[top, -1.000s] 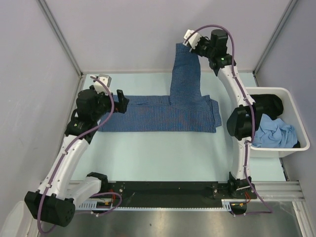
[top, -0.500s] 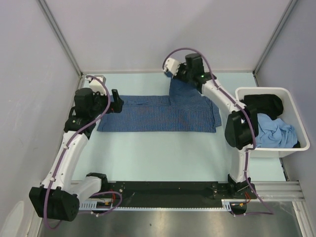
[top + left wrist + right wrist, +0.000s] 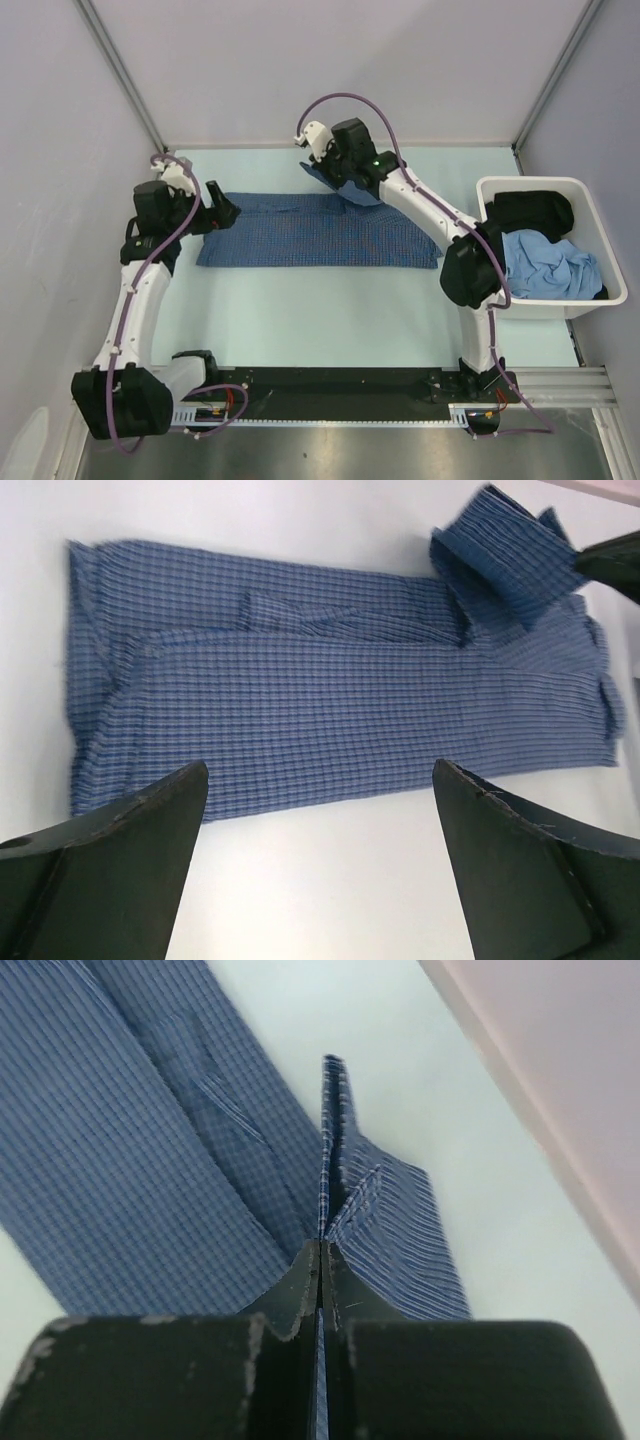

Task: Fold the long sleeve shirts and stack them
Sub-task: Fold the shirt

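A pale blue-green tabletop [image 3: 330, 310] is being taken up mostly by one long sleeve shirt [image 3: 290, 242], dark blue with a fine white check. It is lying flat as a long band running left to right across the middle, well beyond both arm bases. Its near edge is lying straight, while creases and an overlapped layer are being shown along the far edge in the left wrist view. At the right edge of the tabletop a white bin [image 3: 530, 181] is being filled by two more pieces: a black garment [image 3: 535, 212] at the far end and a crumpled light blue garment [image 3: 550, 265] at the near end, the two touching. The right arm [image 3: 430, 205] is being stretched from the bin side leftward over the band's far edge. The right pincer [image 3: 322, 172] is being held fully shut on a flap [image 3: 325, 1120] of the shirt. This thin cloth is being pinched edge-on between the closed jaws and raised above the flat band, at its far edge and about midway along it. The left pincer [image 3: 222, 210] is being held wide open with nothing in it, hovering at the band's left end. Its two dark fingers [image 3: 110, 860] are being seen far apart, with the shirt lying below and between them.
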Robot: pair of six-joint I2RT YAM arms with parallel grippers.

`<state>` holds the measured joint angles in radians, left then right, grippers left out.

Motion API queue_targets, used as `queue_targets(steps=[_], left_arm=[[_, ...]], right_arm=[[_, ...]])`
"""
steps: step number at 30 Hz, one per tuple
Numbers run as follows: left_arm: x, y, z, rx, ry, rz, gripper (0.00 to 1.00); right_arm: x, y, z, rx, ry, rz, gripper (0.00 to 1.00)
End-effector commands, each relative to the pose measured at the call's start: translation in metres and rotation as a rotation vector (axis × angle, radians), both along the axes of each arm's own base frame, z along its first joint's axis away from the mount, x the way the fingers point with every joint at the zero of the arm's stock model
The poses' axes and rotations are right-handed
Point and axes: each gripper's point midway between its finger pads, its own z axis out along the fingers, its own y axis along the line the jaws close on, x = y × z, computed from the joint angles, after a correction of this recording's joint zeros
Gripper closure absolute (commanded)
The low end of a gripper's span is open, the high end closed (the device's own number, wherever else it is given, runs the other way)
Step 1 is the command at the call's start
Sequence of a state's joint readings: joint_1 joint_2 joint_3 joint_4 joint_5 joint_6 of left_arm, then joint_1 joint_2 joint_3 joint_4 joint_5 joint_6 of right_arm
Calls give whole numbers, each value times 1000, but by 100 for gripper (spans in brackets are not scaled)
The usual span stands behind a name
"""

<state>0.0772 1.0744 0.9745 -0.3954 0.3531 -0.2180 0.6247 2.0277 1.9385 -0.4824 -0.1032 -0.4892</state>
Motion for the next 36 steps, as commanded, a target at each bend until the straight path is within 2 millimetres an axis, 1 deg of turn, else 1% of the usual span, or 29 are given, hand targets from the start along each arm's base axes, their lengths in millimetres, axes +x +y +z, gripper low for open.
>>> queue_targets(steps=[1,2,3,4,6,7,8,9,10,11,13,14,15,17,19,20,24,28,32,34,36], left_arm=[[3,-25,1,-188,1,-60,0],[5,-27,-7,-217,25,-59,1],[7,-31,-8,-267,37,-53,1],[13,-34,-4,-292,18,-58,1],[20,-37,-12,-349,54,-52,0],[25,-38,-11,-359,49,-53,0],[29,-37,-9,-361,45,-46,1],[33,-37,-13,-364,58,-41,1],[35,-36,-12,-362,56,-37,1],[38,-34,-9,-357,45,-32,1],[43,-29,-12,-344,50,-9,1],[44,-28,-13,-340,53,-3,0],[45,-25,-17,-331,61,10,1],[45,-21,-25,-335,88,26,1],[45,-12,-29,-334,99,58,0],[44,-6,-30,-330,100,75,0],[41,11,-31,-304,93,122,1],[37,31,-36,-279,105,171,1],[33,40,-40,-250,112,184,1],[30,41,-43,-245,120,185,0],[28,44,-43,-236,119,188,1]], right_arm=[[-11,34,-1,187,156,-42,100],[-13,39,-3,226,192,-55,100],[-15,46,-5,250,213,-46,100],[-14,52,-1,285,220,-46,100],[-19,63,5,346,256,-46,100],[-19,70,9,371,253,-42,100],[-21,74,12,397,265,-50,100],[-25,80,14,410,271,-43,100],[-25,84,15,421,260,-36,100],[-28,87,15,442,278,-45,100],[-33,97,14,474,297,-47,100],[-37,100,9,475,311,-43,100],[-37,103,9,492,315,-44,100],[-41,111,3,495,331,-36,100],[-44,120,6,517,333,-28,100],[-43,122,1,517,335,-34,100],[-41,134,0,551,347,-37,100],[-45,146,-8,570,372,-35,100],[-44,156,-15,590,385,-45,100],[-43,161,-16,601,381,-55,100],[-43,166,-12,623,380,-54,100]])
